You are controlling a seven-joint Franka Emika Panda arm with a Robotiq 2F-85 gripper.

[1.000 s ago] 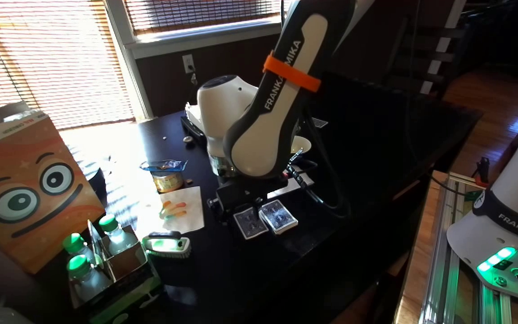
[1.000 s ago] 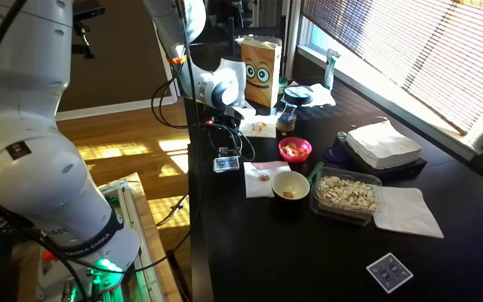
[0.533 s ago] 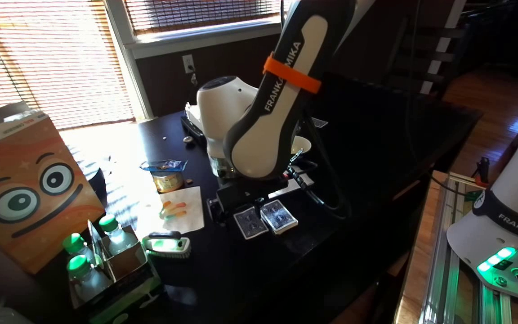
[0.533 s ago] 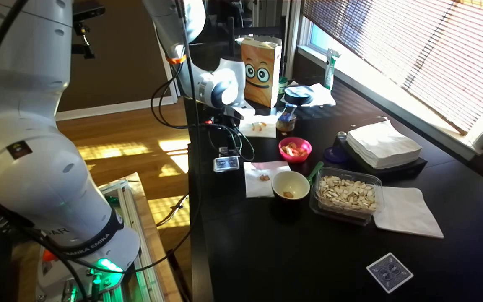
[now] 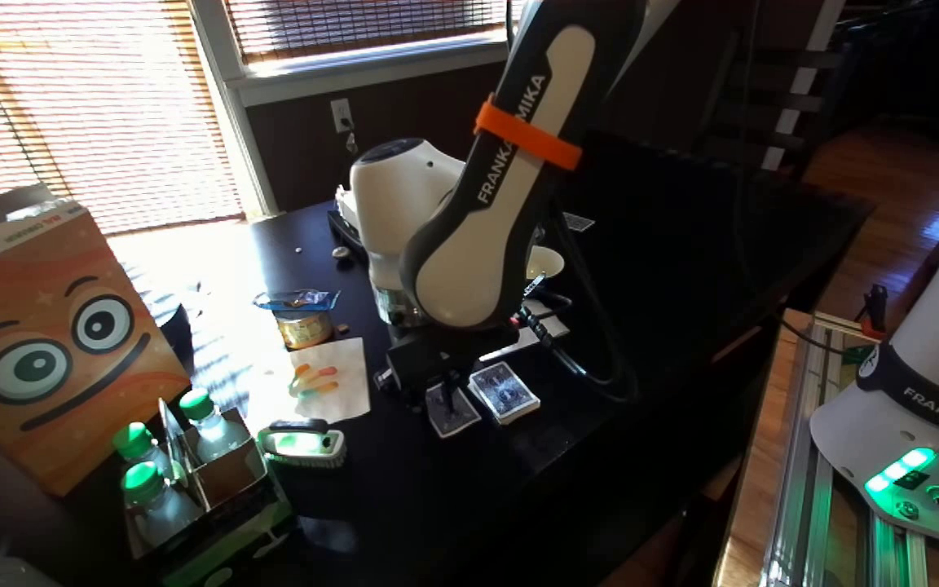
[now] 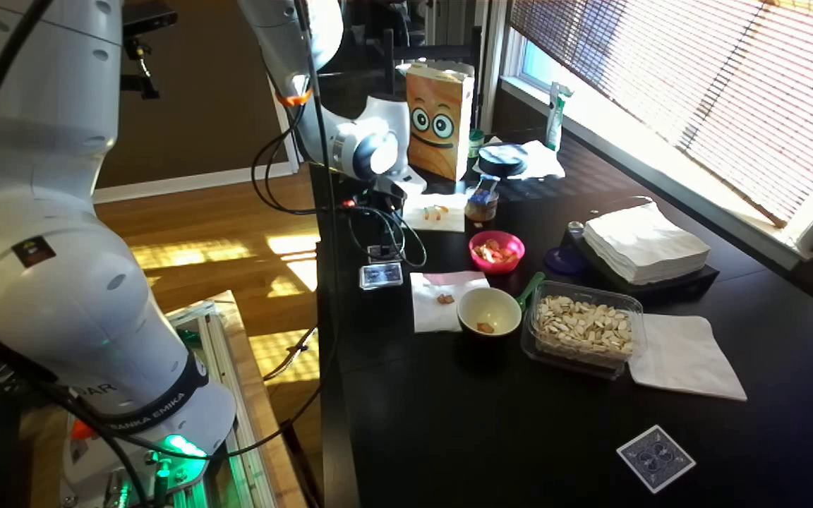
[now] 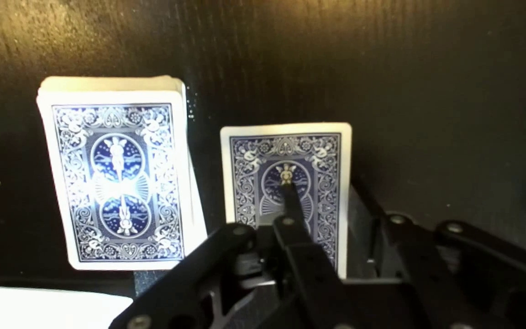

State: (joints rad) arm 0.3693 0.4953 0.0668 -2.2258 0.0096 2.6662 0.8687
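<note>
Lying face down on the dark worktop (image 6: 519,437), a blue-backed playing card (image 7: 263,183) sits beneath the robot's fingers (image 7: 296,210), which stand a little apart: in the wrist view one tip is over the card's patterned back, the other just past its long edge. Whether either tip presses on it is hard to judge from these angles. Just beside the card, across a narrow gap, is a deck (image 7: 119,183) with matching backs, loosely squared. Farther out, in an exterior view, a brush (image 5: 300,443) and a cardboard carrier (image 5: 229,477) of green-capped bottles (image 5: 164,509) stand near an orange box (image 5: 82,367) with a cartoon face. Beyond the deck come a napkin (image 6: 431,317), a white bowl (image 6: 491,303), a pink bowl (image 6: 497,267), a clear tub (image 6: 579,291) of flat pale pieces and, well apart, another card (image 6: 655,458).
</note>
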